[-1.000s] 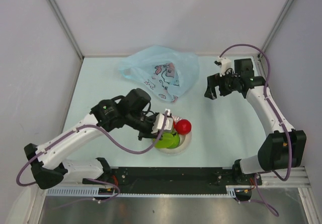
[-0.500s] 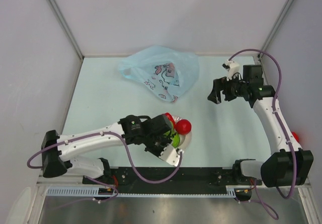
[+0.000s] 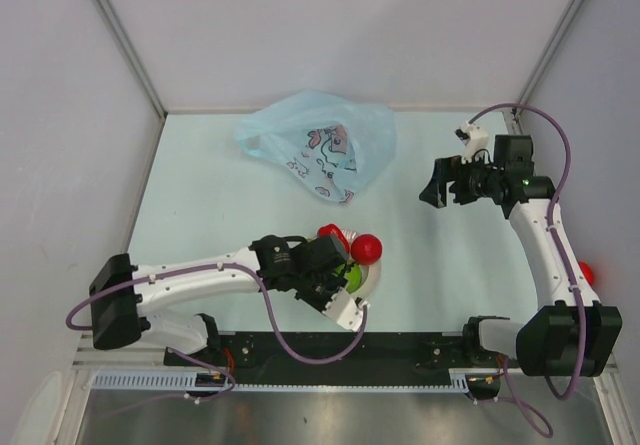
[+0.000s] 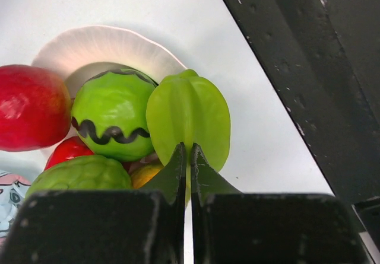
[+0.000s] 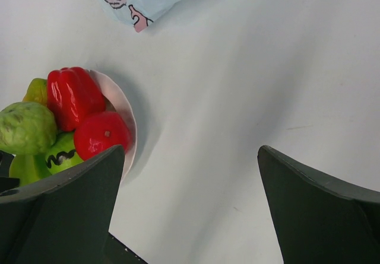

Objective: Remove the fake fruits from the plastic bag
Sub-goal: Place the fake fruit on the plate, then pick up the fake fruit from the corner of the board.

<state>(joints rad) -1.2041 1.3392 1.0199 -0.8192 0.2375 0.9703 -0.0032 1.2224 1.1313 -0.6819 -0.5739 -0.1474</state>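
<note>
Pale table [image 3: 200,185], plastic bag [image 3: 320,150] far from L jaws together, nearer R jaws apart.

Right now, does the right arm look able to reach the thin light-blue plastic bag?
Probably yes. The right tool is open and empty, with only bare table between it and the thin light-blue plastic bag. The left tool, shut, is down at the white plate, out of that path.
</note>
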